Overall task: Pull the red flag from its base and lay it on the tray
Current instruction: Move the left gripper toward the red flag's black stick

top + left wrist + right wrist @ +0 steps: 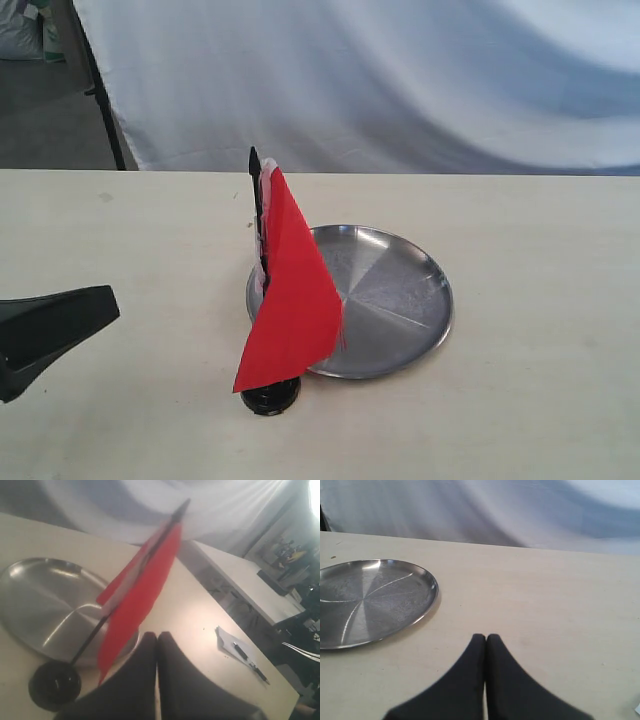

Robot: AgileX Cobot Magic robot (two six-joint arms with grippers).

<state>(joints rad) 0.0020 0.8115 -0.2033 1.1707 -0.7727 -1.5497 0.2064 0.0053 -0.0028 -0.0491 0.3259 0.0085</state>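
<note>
The red flag (295, 295) stands upright on its thin black pole (257, 215), plugged into the small round black base (269, 396) at the table's front. Just behind and to the right of it lies the steel tray (400, 300). My left gripper (110, 300) is shut and holds nothing, out at the left edge of the exterior view, well apart from the flag. In the left wrist view the flag (142, 587), base (54, 685) and tray (45, 600) lie beyond that gripper (157, 636). My right gripper (486, 637) is shut and empty, well away from the tray (370, 597); the exterior view does not show it.
The table (520, 400) is a pale cream surface with a white cloth backdrop (400, 80) behind its far edge. A sheet of paper with a pen (240, 647) lies on the table to one side in the left wrist view. Another table stands beyond.
</note>
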